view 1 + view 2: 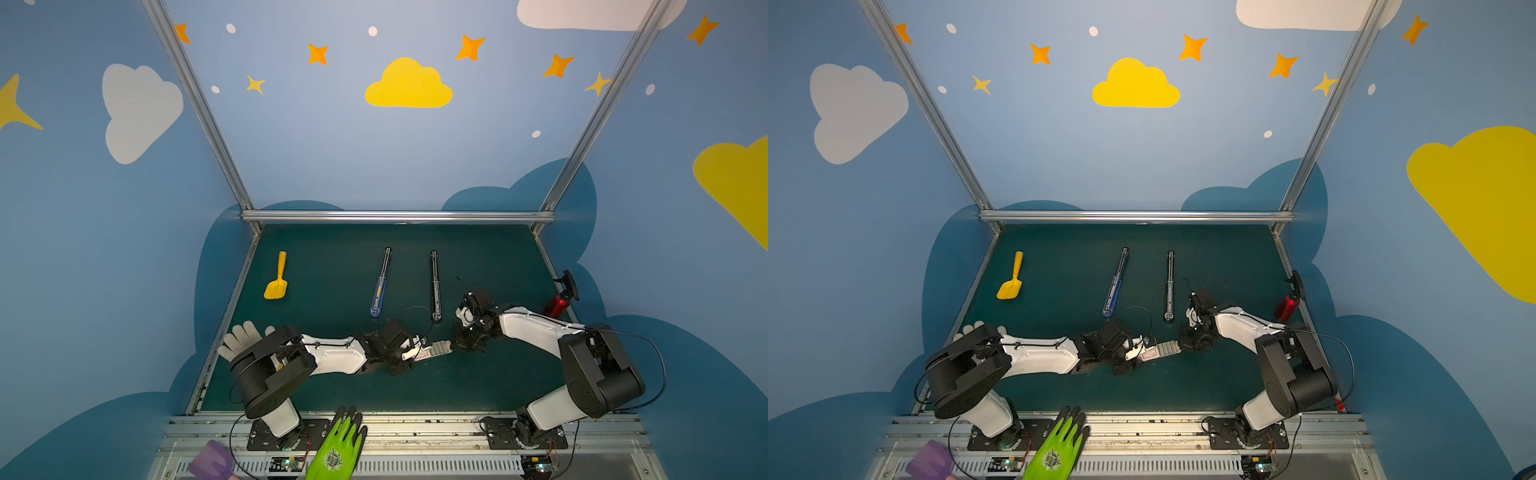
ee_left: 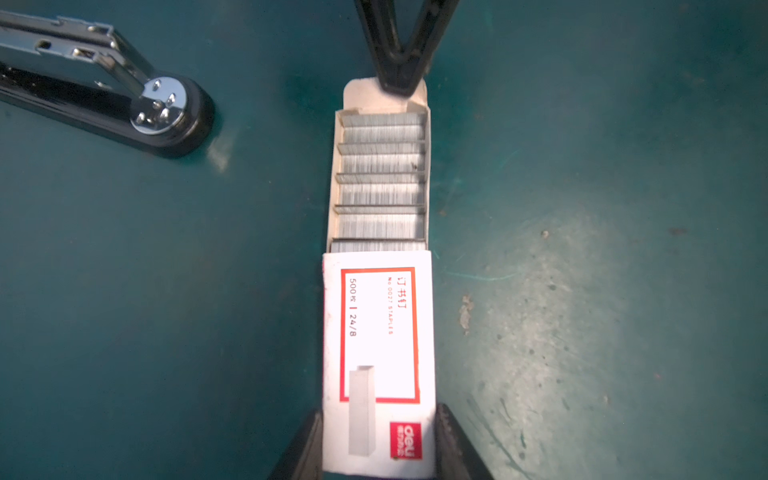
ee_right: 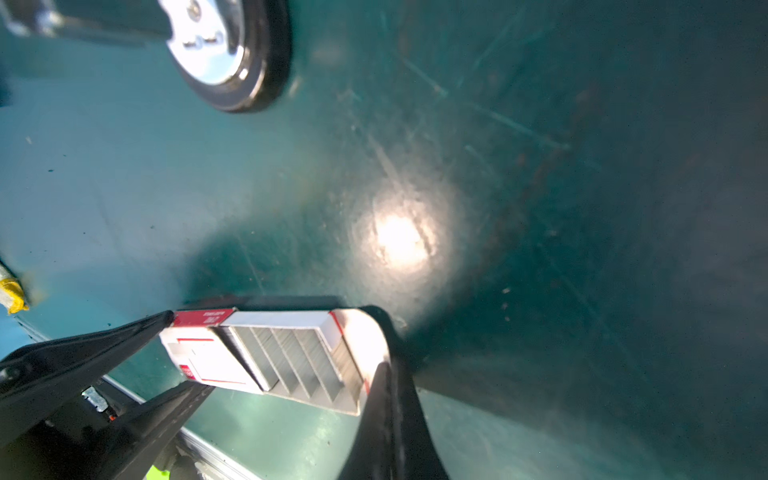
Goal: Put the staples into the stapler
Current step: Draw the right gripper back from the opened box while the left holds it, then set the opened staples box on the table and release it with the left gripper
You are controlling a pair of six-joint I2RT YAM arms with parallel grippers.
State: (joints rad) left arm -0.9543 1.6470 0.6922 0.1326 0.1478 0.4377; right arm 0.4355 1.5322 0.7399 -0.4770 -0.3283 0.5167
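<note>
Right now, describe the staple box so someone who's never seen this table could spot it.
Over the dark green table, look front and middle. The staple box is held between the left gripper and right gripper, drawer pulled out showing silvery staples. It alone is white card with a red-framed label; the blue stapler and black stapler behind are long and thin.

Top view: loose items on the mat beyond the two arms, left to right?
In a top view: yellow scoop → blue stapler → black stapler → red bottle, at the mat's right edge.
</note>
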